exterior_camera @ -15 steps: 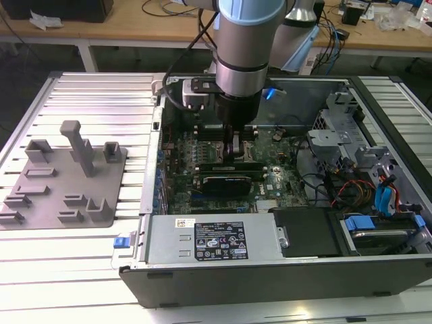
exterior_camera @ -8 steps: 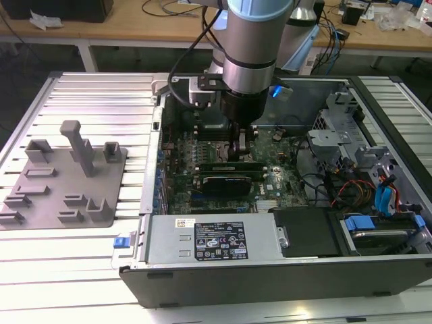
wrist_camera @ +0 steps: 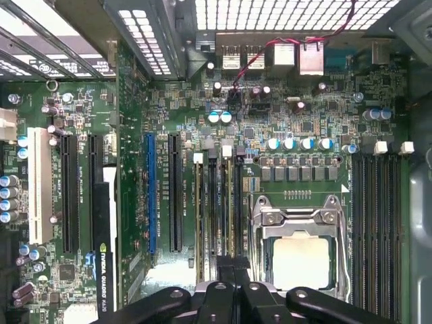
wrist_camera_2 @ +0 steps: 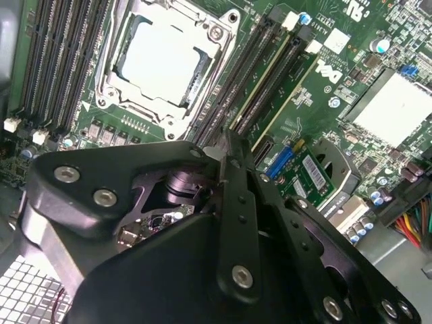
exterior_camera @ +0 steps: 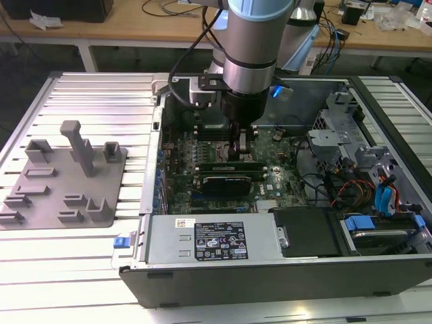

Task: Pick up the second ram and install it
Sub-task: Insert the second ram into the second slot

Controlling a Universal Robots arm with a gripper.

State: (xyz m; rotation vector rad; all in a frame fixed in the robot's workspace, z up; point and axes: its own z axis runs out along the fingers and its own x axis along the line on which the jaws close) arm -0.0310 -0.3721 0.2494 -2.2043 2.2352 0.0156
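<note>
In the exterior view my gripper (exterior_camera: 241, 145) reaches down into the open computer case (exterior_camera: 283, 273), over the motherboard. Both wrist views show its black fingers (wrist_camera_2: 226, 145) (wrist_camera: 234, 270) closed together, the tips right over the bank of memory slots (wrist_camera: 219, 209) beside the processor socket (wrist_camera: 300, 260). A long thin stick with a pale edge, the second ram (wrist_camera_2: 283, 101), lies in one of these slots and runs out from under the fingertips. I cannot tell whether the fingers pinch it or only rest on its edge.
A grey fixture plate (exterior_camera: 61, 175) with upright posts lies on the table at the exterior view's left. A black expansion card (exterior_camera: 226, 179) stands in the case just in front of the gripper. The power supply (exterior_camera: 216, 239) and drive bays with cables (exterior_camera: 378, 196) line the case's near and right sides.
</note>
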